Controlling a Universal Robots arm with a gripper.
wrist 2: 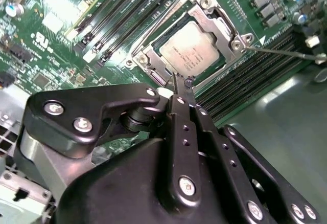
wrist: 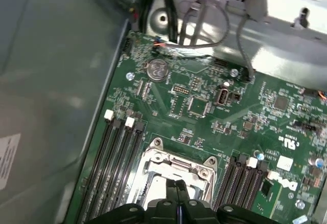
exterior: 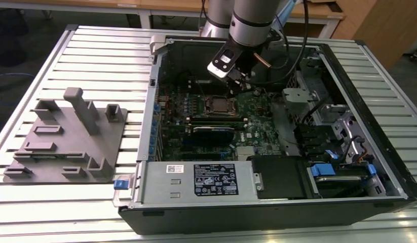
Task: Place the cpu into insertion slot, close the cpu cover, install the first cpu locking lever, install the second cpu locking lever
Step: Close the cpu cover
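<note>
**Gripper closed over the seated cpu**

A slatted desk (exterior: 73, 50) carries an open case (exterior: 262, 215) lying on its side. A grey fixture (exterior: 60, 147) lies on the desk at the exterior view's left, apart from the case. A grey power supply (exterior: 194, 179) sits inside the case along its near wall. The arm (exterior: 252, 20) reaches down into the case over the green board (exterior: 256, 114).

The slot (exterior: 220, 105) lies on the board. Black memory slots (wrist: 117, 152) run along both of its sides.

In the second wrist view, the cover (wrist 2: 152, 59) lies flat as a silver frame. The cpu (wrist 2: 191, 50) rests inside it, with its dull grey face showing through the cut-out. A thin lever (wrist 2: 286, 52) runs from one corner of the cover out across the neighbouring memory slots. Whether it is latched cannot be told.

The gripper (wrist 2: 182, 81) hangs just above the edge of the cover. Its fingertips are pressed together and hold nothing. In the first wrist view, the gripper (wrist: 177, 184) is at the same edge. In the exterior view, the gripper (exterior: 240, 86) stands just beside the slot, toward the far wall of the case.
</note>
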